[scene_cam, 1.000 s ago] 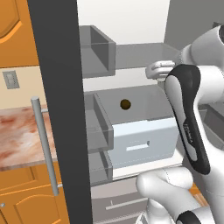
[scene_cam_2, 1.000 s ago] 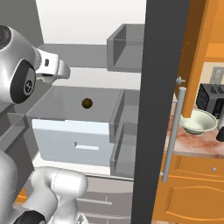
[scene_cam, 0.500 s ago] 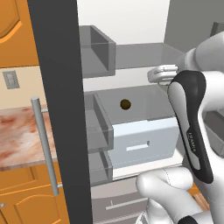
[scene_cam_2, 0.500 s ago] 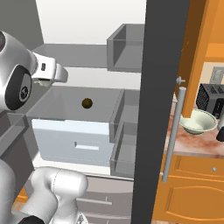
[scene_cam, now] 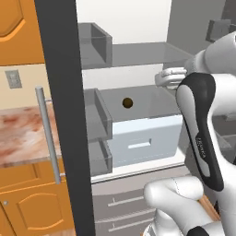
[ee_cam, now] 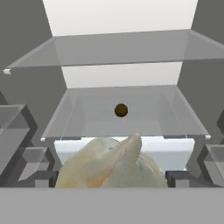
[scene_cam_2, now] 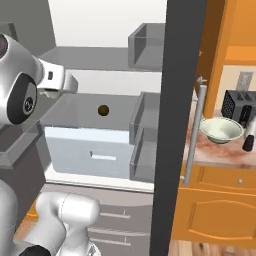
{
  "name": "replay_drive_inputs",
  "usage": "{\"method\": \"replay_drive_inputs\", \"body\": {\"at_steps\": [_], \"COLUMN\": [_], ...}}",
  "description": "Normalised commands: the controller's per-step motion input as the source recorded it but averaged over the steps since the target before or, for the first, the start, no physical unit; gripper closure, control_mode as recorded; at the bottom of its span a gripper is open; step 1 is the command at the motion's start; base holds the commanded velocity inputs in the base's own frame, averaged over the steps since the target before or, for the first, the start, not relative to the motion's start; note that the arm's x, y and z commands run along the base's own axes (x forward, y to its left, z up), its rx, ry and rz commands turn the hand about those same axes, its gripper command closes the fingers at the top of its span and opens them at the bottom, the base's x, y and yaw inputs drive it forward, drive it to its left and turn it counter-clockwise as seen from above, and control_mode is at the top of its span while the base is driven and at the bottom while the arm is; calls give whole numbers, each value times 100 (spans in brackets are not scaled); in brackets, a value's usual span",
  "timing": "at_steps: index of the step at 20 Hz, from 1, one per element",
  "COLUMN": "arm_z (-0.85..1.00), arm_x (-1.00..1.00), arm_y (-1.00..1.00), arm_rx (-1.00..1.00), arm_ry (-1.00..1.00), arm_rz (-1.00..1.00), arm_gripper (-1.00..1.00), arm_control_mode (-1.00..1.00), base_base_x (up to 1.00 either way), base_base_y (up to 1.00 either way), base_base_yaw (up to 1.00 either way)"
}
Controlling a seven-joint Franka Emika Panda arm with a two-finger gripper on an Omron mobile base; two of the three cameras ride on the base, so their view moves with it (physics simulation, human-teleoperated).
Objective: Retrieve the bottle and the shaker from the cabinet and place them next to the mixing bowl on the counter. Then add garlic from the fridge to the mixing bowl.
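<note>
Cream-coloured garlic [ee_cam: 113, 164]: held between the gripper's fingers, in front of the fridge shelves [scene_cam: 138, 55]. It hides the fingertips. Brown ball [ee_cam: 121, 110]: farther back on the glass shelf. Mixing bowl [scene_cam_2: 220, 131]: on the counter, one dark container [scene_cam_2: 248, 140] beside it. Garlic not yet delivered.
</note>
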Motion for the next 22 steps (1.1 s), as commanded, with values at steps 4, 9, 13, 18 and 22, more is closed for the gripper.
{"method": "replay_drive_inputs", "body": {"at_steps": [4, 9, 13, 18, 22], "arm_z": [0, 0, 0, 0, 0], "arm_x": [0, 0, 0, 0, 0], "arm_y": [0, 0, 0, 0, 0], "arm_rx": [0, 0, 0, 0, 0], "arm_ry": [0, 0, 0, 0, 0], "arm_rz": [0, 0, 0, 0, 0], "arm_gripper": [100, 100, 100, 100, 100], "arm_control_mode": [100, 100, 100, 100, 100], "base_base_x": [-94, -100, -100, -73, 21], "base_base_y": [0, 0, -7, -58, -88], "base_base_yaw": [0, -1, -14, -37, -54]}}
